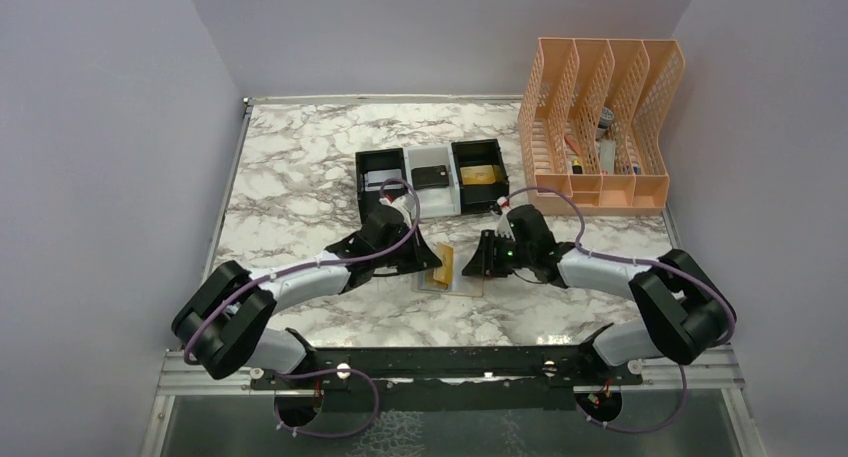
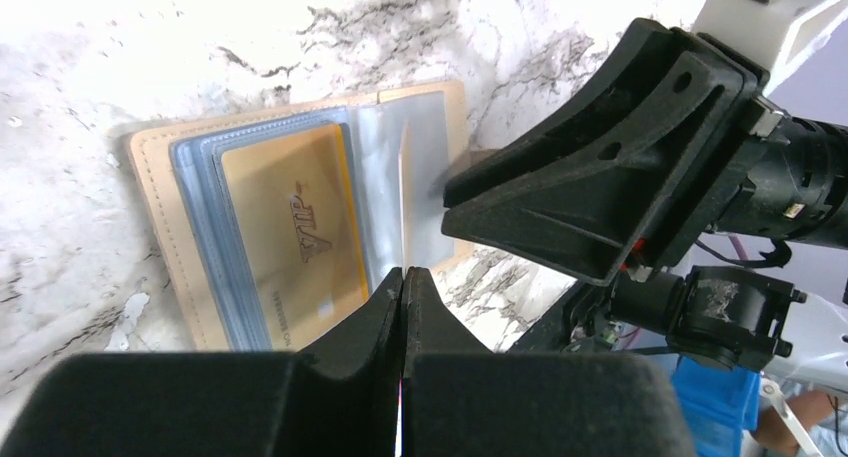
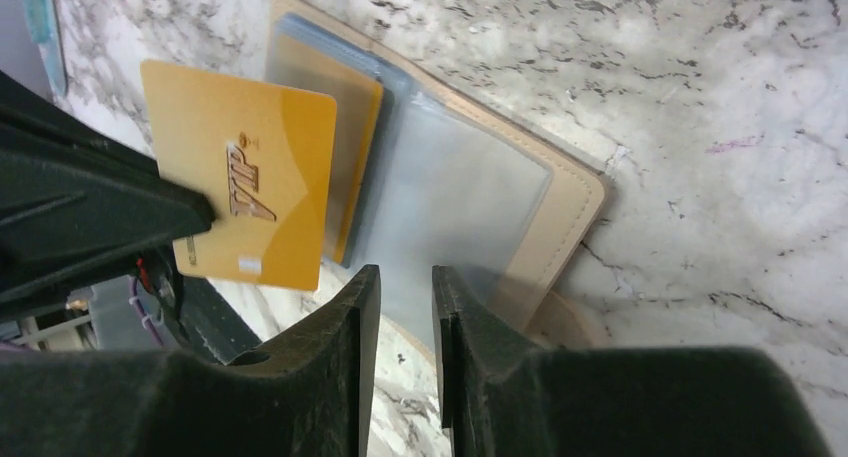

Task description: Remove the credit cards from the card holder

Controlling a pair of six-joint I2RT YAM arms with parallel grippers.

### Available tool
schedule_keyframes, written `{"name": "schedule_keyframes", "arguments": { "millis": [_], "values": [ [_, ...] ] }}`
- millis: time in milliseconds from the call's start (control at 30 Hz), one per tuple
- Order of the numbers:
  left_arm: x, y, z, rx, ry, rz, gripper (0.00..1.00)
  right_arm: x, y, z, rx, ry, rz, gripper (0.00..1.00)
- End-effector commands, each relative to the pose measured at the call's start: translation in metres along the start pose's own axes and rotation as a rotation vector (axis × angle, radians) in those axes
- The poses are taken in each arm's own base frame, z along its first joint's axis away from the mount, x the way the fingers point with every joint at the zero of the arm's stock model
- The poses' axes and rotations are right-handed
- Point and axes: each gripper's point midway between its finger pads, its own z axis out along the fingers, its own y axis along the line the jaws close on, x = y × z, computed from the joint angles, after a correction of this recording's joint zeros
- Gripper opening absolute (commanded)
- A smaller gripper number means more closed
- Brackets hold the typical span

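Note:
The tan card holder (image 1: 465, 283) lies open on the marble between both grippers. My left gripper (image 1: 436, 263) is shut on the edge of a gold VIP credit card (image 3: 270, 147), which stands raised above the holder. In the left wrist view this card is a thin edge-on line (image 2: 403, 197) running into the shut jaws (image 2: 403, 270). Another gold card (image 2: 290, 217) sits in a bluish clear pocket of the holder (image 2: 150, 197). My right gripper (image 3: 405, 272) is slightly open, with its tips over the holder's (image 3: 570, 217) clear pocket and nothing between them.
Behind the holder stand a black bin (image 1: 378, 182) with a silvery card, a white bin (image 1: 432, 177) with a dark card and a black bin (image 1: 478, 174) with a gold one. A peach mesh organizer (image 1: 600, 117) fills the back right. Walls enclose the table.

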Motion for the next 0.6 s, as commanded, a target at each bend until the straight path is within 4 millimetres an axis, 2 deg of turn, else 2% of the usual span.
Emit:
{"name": "schedule_keyframes", "arguments": {
  "millis": [0, 133, 233, 433, 567],
  "values": [
    [-0.021, 0.001, -0.020, -0.102, -0.070, 0.083, 0.00, -0.024, 0.032, -0.016, -0.085, -0.045, -0.099, 0.28],
    [-0.031, 0.001, -0.039, -0.137, -0.139, 0.093, 0.00, -0.033, 0.057, -0.021, -0.186, -0.050, -0.130, 0.28],
    [-0.039, 0.001, -0.053, -0.160, -0.198, 0.088, 0.00, -0.033, 0.065, -0.014, -0.243, -0.019, -0.119, 0.27],
    [-0.049, 0.006, -0.072, -0.196, -0.280, 0.071, 0.00, -0.020, 0.062, 0.011, -0.260, 0.075, -0.093, 0.26],
    [-0.048, 0.003, -0.072, -0.164, -0.285, 0.065, 0.00, -0.011, 0.041, 0.026, -0.188, 0.120, -0.072, 0.26]
  ]
}}
